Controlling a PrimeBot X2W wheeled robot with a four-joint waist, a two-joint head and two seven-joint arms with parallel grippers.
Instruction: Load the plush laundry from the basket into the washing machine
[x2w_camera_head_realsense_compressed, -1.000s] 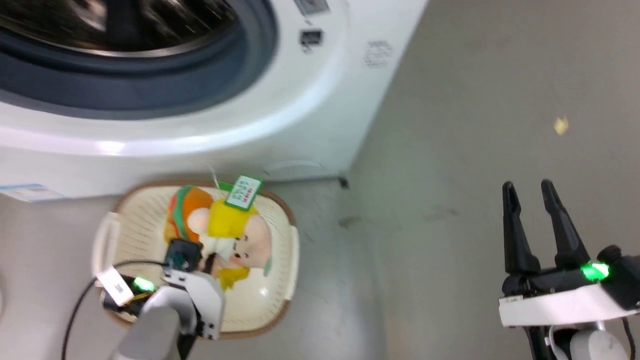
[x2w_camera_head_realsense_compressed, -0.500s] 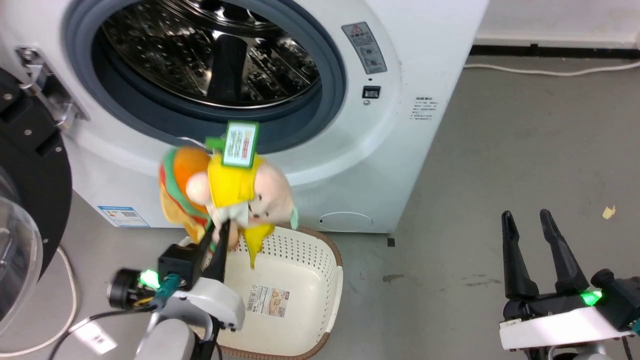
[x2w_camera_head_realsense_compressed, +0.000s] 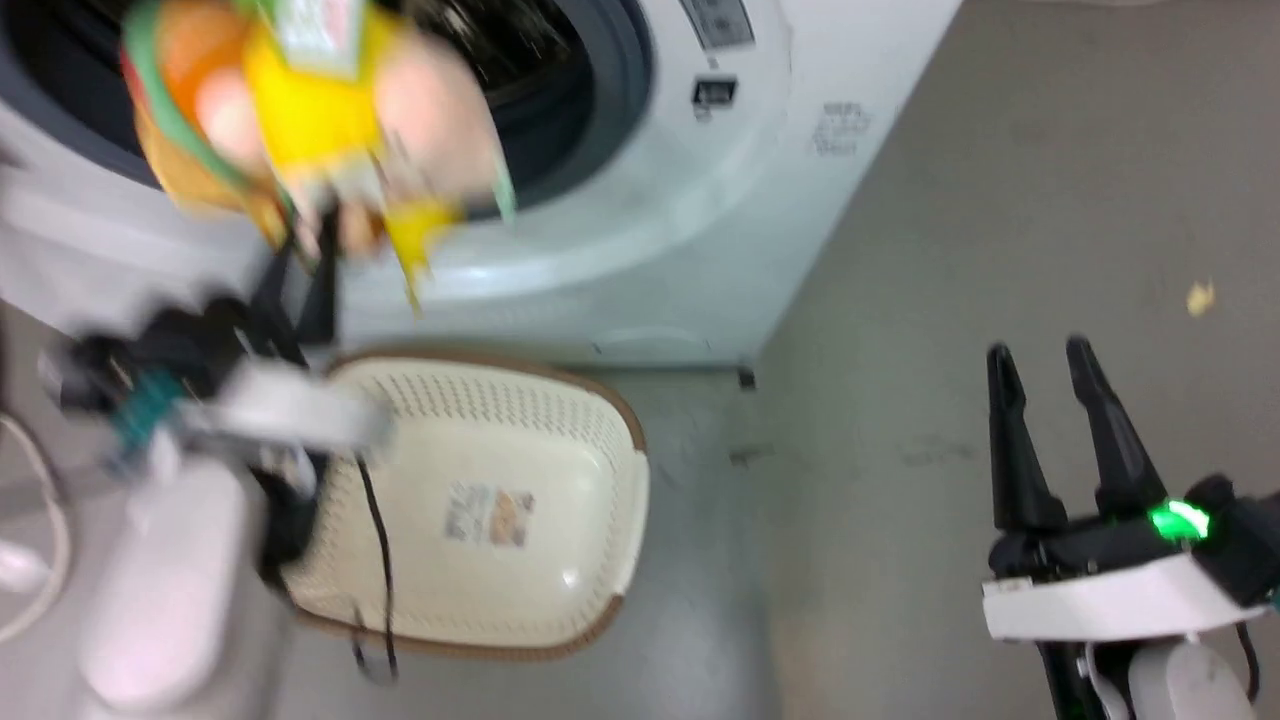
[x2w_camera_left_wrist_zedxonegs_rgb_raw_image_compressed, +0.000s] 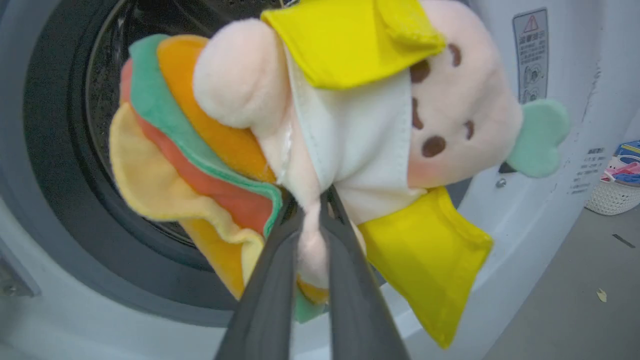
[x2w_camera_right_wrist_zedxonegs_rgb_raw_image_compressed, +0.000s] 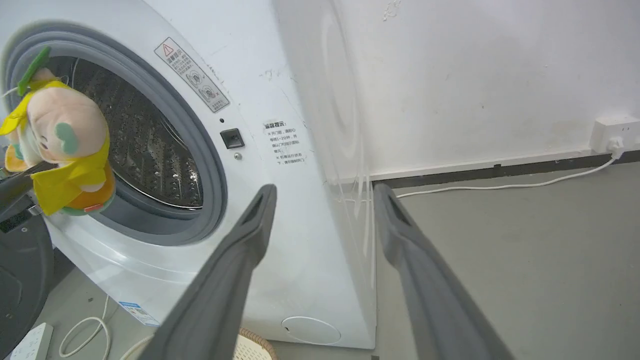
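Left wrist view: plush laundry (x2w_camera_left_wrist_zedxonegs_rgb_raw_image_compressed: 350, 135) pinched between fingers (x2w_camera_left_wrist_zedxonegs_rgb_raw_image_compressed: 265, 310).

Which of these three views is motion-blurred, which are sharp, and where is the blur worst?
Head view: smeared, worst on the plush burger doll and left gripper; the right gripper is crisper. Left wrist view: doll sharp. Right wrist view: sharp, down to labels on the washing machine.

Floor (x2w_camera_head_realsense_compressed: 950, 200): grey and smooth, marked by faint stains
Washing machine (x2w_camera_head_realsense_compressed: 700, 230): stood on the floor, its door swung open
Basket (x2w_camera_head_realsense_compressed: 560, 520): set upright on the floor just in front of the washing machine
Scrap (x2w_camera_head_realsense_compressed: 1199, 296): a small yellow piece, left on bare floor well apart from the basket
Cable (x2w_camera_right_wrist_zedxonegs_rgb_raw_image_compressed: 500, 186): a white lead, laid along the dark skirting
Power strip (x2w_camera_right_wrist_zedxonegs_rgb_raw_image_compressed: 30, 345): white, laid by a looped cord
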